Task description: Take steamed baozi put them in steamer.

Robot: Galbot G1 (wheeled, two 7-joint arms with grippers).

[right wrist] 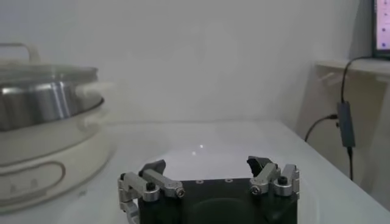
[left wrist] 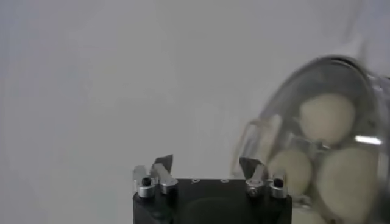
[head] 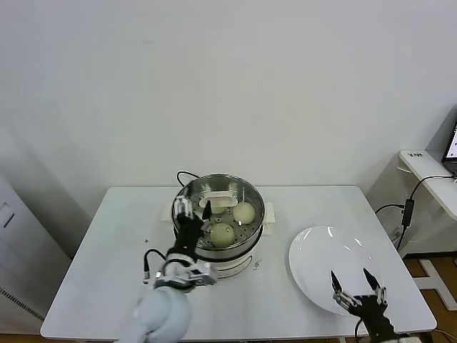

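My left gripper (head: pixel 193 211) stands spread wide with nothing between its fingers, poised over the near-left rim of the steamer (head: pixel 251 194). Just beyond my fingertips, inside the steel basket, lie the steamed baozi (head: pixel 222 234): one close beside my fingers, another (head: pixel 244 212) a little farther across the perforated floor. From my left wrist I see four pale buns (left wrist: pixel 327 117) crowded together in the basket, off to one side of my open fingers (left wrist: pixel 162 164). The basket sits on its cream-white cooker base (right wrist: pixel 36 173), a black cord (head: pixel 184 174) trailing behind it on the white table (head: pixel 114 243).

My right gripper (head: pixel 359 289) is well apart from the steamer, also open and empty, hovering over the near edge of the white plate (head: pixel 314 257), which is bare.
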